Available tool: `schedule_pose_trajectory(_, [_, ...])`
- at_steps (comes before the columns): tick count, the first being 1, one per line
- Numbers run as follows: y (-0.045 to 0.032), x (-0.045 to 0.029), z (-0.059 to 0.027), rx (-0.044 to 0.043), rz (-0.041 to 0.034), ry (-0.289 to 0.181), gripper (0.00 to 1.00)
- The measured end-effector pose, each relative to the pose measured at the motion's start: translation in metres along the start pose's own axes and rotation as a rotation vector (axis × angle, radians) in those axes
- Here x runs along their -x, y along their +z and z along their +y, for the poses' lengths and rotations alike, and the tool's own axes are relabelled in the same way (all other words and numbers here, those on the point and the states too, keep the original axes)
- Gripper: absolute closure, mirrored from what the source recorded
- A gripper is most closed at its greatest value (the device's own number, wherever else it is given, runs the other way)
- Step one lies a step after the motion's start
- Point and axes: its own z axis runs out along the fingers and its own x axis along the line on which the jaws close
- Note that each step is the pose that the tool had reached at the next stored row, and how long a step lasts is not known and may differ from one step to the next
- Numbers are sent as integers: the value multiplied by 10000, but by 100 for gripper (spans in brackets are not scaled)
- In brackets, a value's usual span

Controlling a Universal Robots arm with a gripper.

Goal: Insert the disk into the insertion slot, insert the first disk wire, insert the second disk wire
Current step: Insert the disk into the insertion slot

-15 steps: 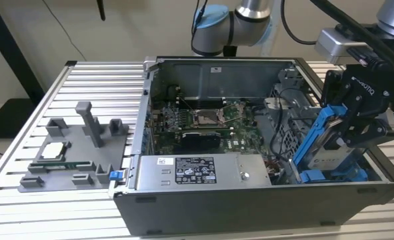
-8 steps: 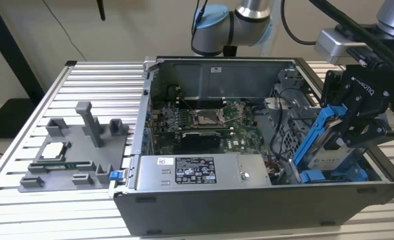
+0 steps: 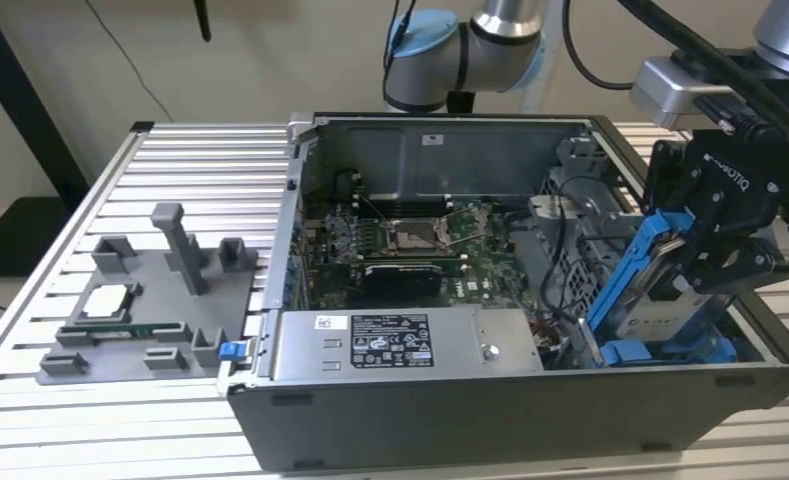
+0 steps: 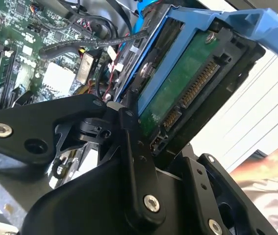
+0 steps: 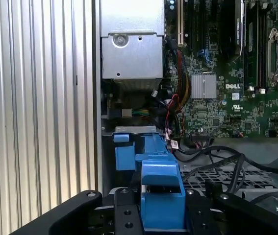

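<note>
The disk, in its blue carrier, we held clamped between the gripper's jaws. Its long axis stood steeply tilted (connector end uppermost, we judged), lower end at the insertion slot's mouth, toward the exterior view's right of the computer case.

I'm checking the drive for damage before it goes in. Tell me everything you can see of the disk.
The disk is a flat silver-grey drive clipped in a bright blue plastic frame. In the second wrist view its green circuit board with a row of connector pins faces the camera. The gripper is shut on it, holding it steeply tilted inside the case, at the exterior view's right. Its lower end is by the blue tabs of the slot. No damage shows.
</note>
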Motion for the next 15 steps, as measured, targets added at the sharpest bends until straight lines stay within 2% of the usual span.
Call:
schedule_pose_trajectory(8, [-3,-2,2,2,4,3,0])
schedule_pose_trajectory(15, [-58,17,5,2,18,3,0])
